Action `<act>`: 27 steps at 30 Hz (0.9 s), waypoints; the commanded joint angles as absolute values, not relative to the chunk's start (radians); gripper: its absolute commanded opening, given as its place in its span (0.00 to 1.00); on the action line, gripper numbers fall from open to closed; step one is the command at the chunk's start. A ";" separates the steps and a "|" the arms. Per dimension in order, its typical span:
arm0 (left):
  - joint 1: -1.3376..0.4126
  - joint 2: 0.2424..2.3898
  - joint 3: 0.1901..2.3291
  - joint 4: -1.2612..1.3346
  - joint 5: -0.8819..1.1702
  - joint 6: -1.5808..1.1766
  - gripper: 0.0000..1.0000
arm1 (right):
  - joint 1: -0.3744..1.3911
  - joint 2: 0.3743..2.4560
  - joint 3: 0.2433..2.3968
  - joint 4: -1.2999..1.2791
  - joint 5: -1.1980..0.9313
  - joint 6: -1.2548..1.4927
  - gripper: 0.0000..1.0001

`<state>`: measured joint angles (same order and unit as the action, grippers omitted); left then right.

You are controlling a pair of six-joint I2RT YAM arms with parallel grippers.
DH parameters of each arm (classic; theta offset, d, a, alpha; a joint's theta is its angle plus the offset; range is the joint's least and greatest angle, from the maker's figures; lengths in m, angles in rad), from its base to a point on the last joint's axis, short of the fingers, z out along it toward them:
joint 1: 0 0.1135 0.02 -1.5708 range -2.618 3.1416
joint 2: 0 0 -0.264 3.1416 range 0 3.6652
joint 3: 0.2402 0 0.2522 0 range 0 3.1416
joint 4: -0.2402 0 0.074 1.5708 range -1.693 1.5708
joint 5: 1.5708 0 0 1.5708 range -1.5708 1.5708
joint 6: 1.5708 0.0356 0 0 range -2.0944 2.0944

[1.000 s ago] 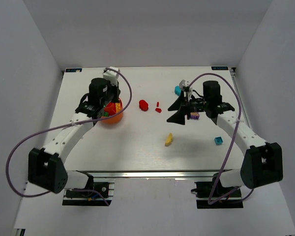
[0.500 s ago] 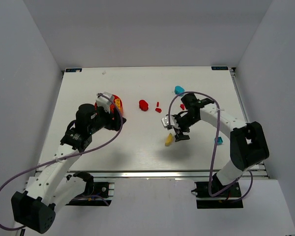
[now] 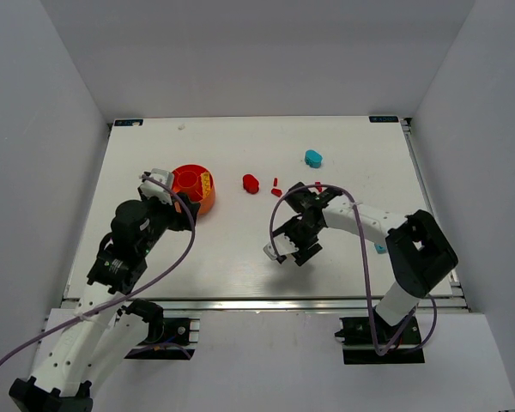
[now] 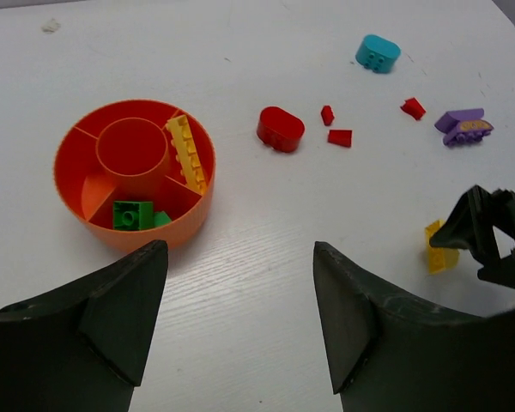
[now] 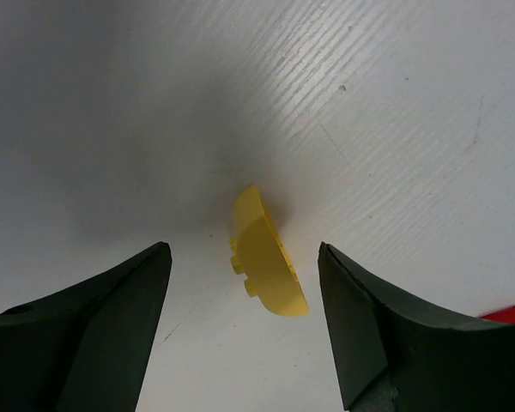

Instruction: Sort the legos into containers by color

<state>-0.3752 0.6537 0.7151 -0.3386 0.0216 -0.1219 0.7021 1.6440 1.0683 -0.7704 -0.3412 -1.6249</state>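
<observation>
Right hand (image 5: 243,251) above yellow lego (image 5: 268,264)

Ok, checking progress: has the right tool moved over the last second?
Yes. The right tool came toward the near edge, away from the cyan brick, over the yellow brick.

Bright, even overhead light; white table (image 3: 240,146) nearly washed out. Bowl (image 4: 130,238) sharp, faint soft shadow on its near side. Glare band well nearer than the bowl, along the table's front edge. Left gripper (image 4: 239,253) dark, slightly soft-edged. Right wrist view half in grey shadow.
</observation>
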 commanded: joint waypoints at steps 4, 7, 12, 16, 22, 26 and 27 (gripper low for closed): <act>-0.377 0.609 0.713 -0.339 -0.060 -0.133 0.79 | 0.762 1.681 1.046 -0.720 -0.184 -1.643 0.68; -0.377 0.606 0.713 -0.339 -0.055 -0.132 0.79 | 0.784 1.692 1.035 -0.684 -0.144 -1.640 0.63; -0.377 0.600 0.710 -0.336 -0.057 -0.133 0.79 | 0.811 1.713 1.005 -0.614 -0.078 -1.640 0.52; -0.377 0.597 0.710 -0.336 -0.061 -0.133 0.79 | 0.821 1.701 0.983 -0.586 -0.075 -1.634 0.38; -0.377 0.594 0.709 -0.336 -0.061 -0.133 0.79 | 0.827 1.686 0.985 -0.586 -0.081 -1.614 0.40; -0.377 0.592 0.709 -0.337 -0.066 -0.133 0.79 | 0.833 1.689 1.009 -0.588 -0.118 -1.568 0.28; -0.377 0.591 0.707 -0.334 -0.067 -0.135 0.79 | 0.830 1.690 1.020 -0.586 -0.127 -1.550 0.23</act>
